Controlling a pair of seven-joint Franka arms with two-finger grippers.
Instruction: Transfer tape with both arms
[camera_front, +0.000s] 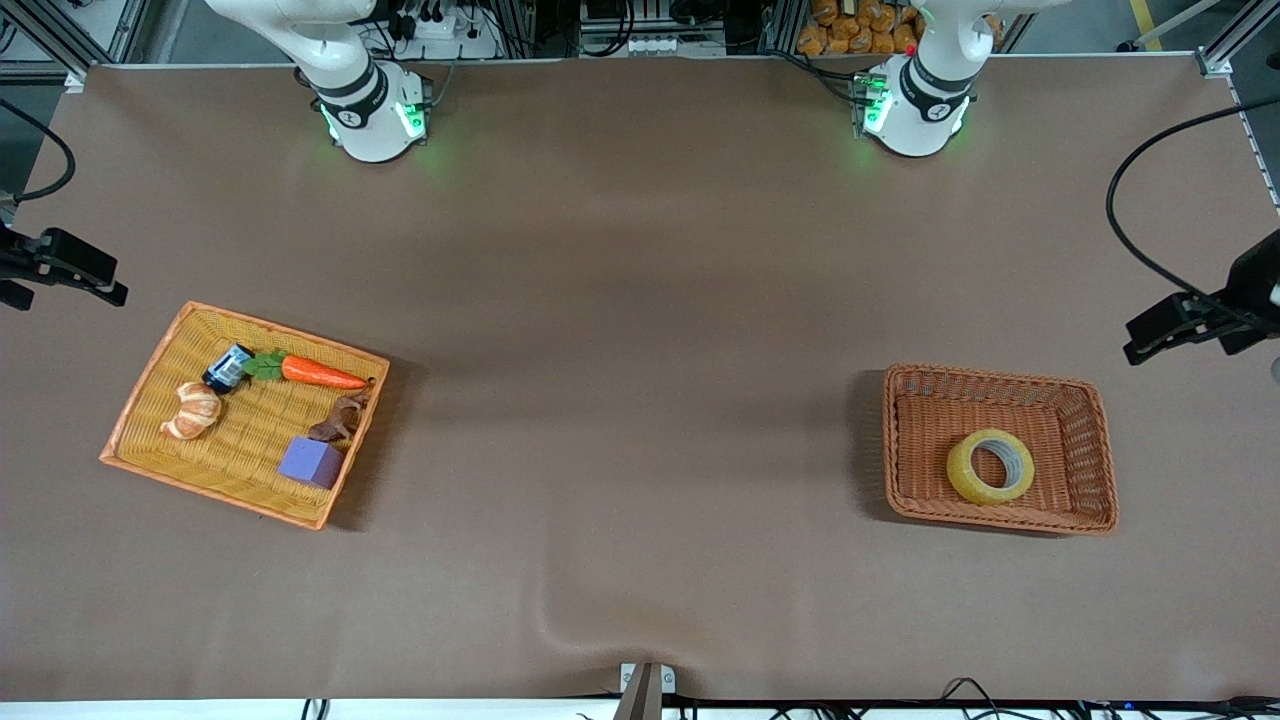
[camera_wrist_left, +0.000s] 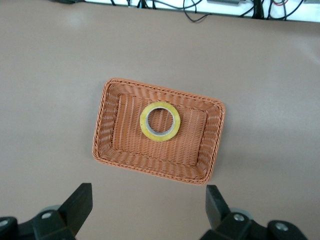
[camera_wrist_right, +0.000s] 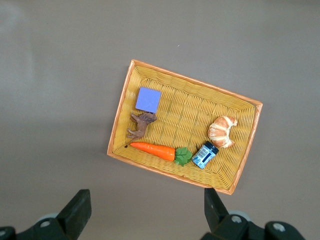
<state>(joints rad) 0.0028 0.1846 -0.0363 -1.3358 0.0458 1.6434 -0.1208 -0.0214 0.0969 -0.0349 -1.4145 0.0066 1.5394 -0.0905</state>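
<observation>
The tape (camera_front: 990, 466) is a yellowish ring lying flat in a brown wicker basket (camera_front: 1000, 378) toward the left arm's end of the table. In the left wrist view the tape (camera_wrist_left: 160, 121) lies in the basket (camera_wrist_left: 102, 120), far below my left gripper (camera_wrist_left: 149, 200), which is open and empty, high over the bare table beside the basket. My right gripper (camera_wrist_right: 147, 202) is open and empty, high over the table beside a yellow basket (camera_wrist_right: 120, 115). The front view shows the arm bases (camera_front: 365, 110) (camera_front: 915, 100); both grippers are at the edges of that view.
The yellow basket (camera_front: 290, 333) toward the right arm's end holds a purple cube (camera_front: 311, 461), a carrot (camera_front: 320, 373), a croissant (camera_front: 192, 410), a blue jar (camera_front: 228, 368) and a brown figure (camera_front: 342, 418). My black grippers are at both table ends.
</observation>
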